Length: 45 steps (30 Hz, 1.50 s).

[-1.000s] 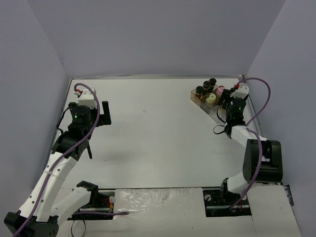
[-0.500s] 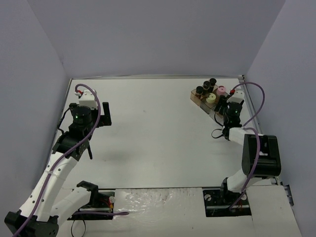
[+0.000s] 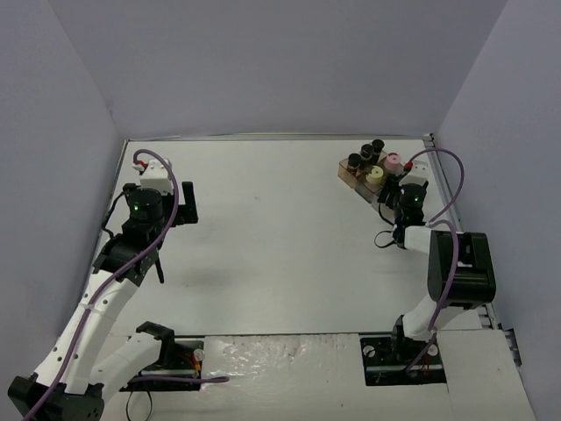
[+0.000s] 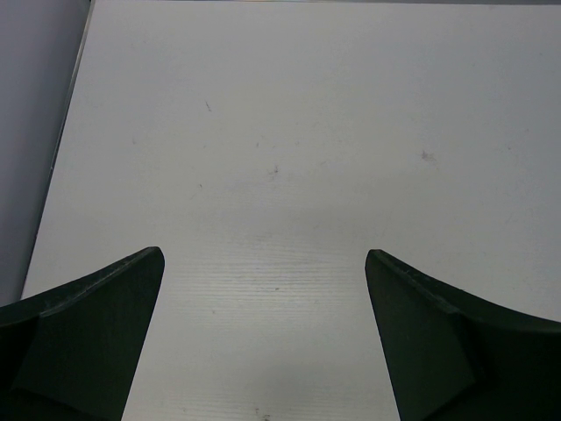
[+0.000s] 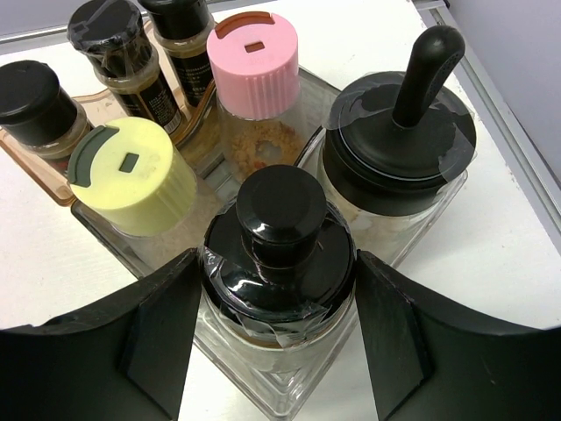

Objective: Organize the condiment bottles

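Observation:
Several spice jars stand in the stepped clear-and-brown rack (image 3: pixel 351 178) at the far right of the table. In the right wrist view I see a pink-capped jar (image 5: pixel 254 63), a pale yellow-capped one (image 5: pixel 131 167), three black-capped ones at the back, a knob-lidded jar (image 5: pixel 399 149) and a black-capped jar (image 5: pixel 279 237) in the rack's front corner (image 5: pixel 280 390). My right gripper (image 5: pixel 277 255) (image 3: pixel 394 193) is shut on that front jar, with the fingers tight against its sides. My left gripper (image 4: pixel 263 252) (image 3: pixel 186 202) is open and empty over bare table.
The table's right edge rail (image 5: pixel 517 149) runs close beside the rack. Grey walls enclose the table on three sides. The left arm hovers near the table's left edge (image 3: pixel 123 202).
The right wrist has shifted slightly left and nearer, and its elbow has folded closer to the rack. The left arm has not moved.

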Available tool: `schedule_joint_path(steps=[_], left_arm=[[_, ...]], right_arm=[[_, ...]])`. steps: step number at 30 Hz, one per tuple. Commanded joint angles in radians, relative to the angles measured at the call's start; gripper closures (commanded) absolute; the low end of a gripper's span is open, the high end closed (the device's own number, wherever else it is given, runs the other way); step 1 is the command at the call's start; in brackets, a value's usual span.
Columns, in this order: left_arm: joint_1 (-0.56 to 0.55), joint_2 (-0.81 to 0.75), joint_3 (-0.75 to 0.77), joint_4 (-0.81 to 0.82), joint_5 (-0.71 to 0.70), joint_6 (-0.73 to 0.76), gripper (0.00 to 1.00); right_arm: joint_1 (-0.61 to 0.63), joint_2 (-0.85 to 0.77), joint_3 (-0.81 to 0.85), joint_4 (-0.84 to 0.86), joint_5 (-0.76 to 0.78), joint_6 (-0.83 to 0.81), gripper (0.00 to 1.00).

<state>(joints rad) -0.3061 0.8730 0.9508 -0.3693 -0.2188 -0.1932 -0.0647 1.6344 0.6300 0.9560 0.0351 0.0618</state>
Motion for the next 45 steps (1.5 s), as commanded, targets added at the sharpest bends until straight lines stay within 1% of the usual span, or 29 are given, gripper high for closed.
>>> schedule_joint_path(steps=[1,3,7,11,12,14,17,18,19,21,23,25,27,30,35,39,45], left_arm=[[0.002,-0.017,0.016,0.058,-0.010,0.012,0.03],[0.002,-0.021,0.016,0.058,-0.010,0.012,0.03],[0.004,-0.028,0.017,0.056,-0.010,0.013,0.03],[0.007,-0.034,0.018,0.052,-0.007,0.012,0.03],[0.008,-0.036,0.020,0.050,-0.006,0.012,0.03],[0.009,-0.041,0.026,0.044,-0.005,0.013,0.03],[0.010,-0.051,0.046,0.028,0.000,0.015,0.03],[0.010,-0.055,0.053,0.024,0.000,0.015,0.03],[0.010,-0.057,0.060,0.023,-0.001,0.013,0.03],[0.010,-0.067,0.084,0.005,0.011,0.003,0.03],[0.010,-0.077,0.117,-0.010,0.022,0.003,0.03],[0.009,-0.087,0.139,-0.035,0.026,0.003,0.03],[0.007,-0.102,0.144,-0.059,0.021,0.008,0.03],[0.007,-0.137,0.109,-0.061,0.005,0.001,0.03],[0.007,-0.219,0.030,-0.036,0.028,-0.016,0.03],[0.007,-0.262,-0.036,-0.014,0.012,-0.007,0.03],[0.013,-0.254,-0.112,0.070,0.023,-0.005,0.03]], right_arm=[[0.005,-0.079,0.035,0.049,-0.011,0.023,0.42],[0.005,-0.118,0.028,0.018,-0.008,0.028,0.32],[0.011,-0.254,0.019,-0.064,0.000,0.035,0.19],[0.016,-0.436,0.063,-0.232,0.002,0.077,0.02],[0.017,-0.498,0.086,-0.311,0.001,0.087,0.00],[0.021,-0.621,0.147,-0.484,-0.011,0.098,0.00],[0.022,-0.740,0.247,-0.690,-0.024,0.105,0.00],[0.022,-0.771,0.273,-0.743,-0.024,0.105,0.00],[0.024,-0.781,0.281,-0.758,-0.043,0.104,0.00],[0.105,-0.864,0.300,-0.828,0.033,0.124,0.00],[0.154,-0.959,0.287,-0.855,0.070,0.144,0.00],[0.163,-1.033,0.278,-0.899,0.059,0.142,0.00],[0.167,-1.105,0.269,-0.954,0.078,0.143,0.00],[0.176,-1.190,0.264,-1.035,0.106,0.134,0.00],[0.178,-1.246,0.270,-1.134,0.079,0.036,0.00],[0.178,-1.317,0.210,-1.139,0.086,0.023,0.00],[0.178,-1.379,0.147,-1.107,0.104,0.034,0.00]])
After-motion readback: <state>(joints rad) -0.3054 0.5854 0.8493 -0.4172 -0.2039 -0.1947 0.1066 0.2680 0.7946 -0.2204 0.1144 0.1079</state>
